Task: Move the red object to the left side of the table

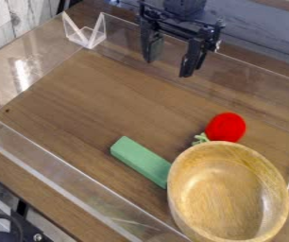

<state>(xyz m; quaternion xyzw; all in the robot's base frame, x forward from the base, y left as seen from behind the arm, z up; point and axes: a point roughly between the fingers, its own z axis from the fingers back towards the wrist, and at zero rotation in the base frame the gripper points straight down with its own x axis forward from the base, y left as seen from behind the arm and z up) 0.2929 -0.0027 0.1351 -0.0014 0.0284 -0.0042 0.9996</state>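
Observation:
The red object is a small round toy fruit lying on the table at the right, just behind the rim of a wooden bowl, its pale green leafy tip pointing left. My gripper hangs at the back centre, pointing down, open with nothing between its dark fingers. It stands well behind and to the left of the fruit, apart from it.
A large wooden bowl fills the front right corner. A green rectangular block lies beside it, to its left. Low clear acrylic walls border the tabletop, with a folded clear piece at the back left.

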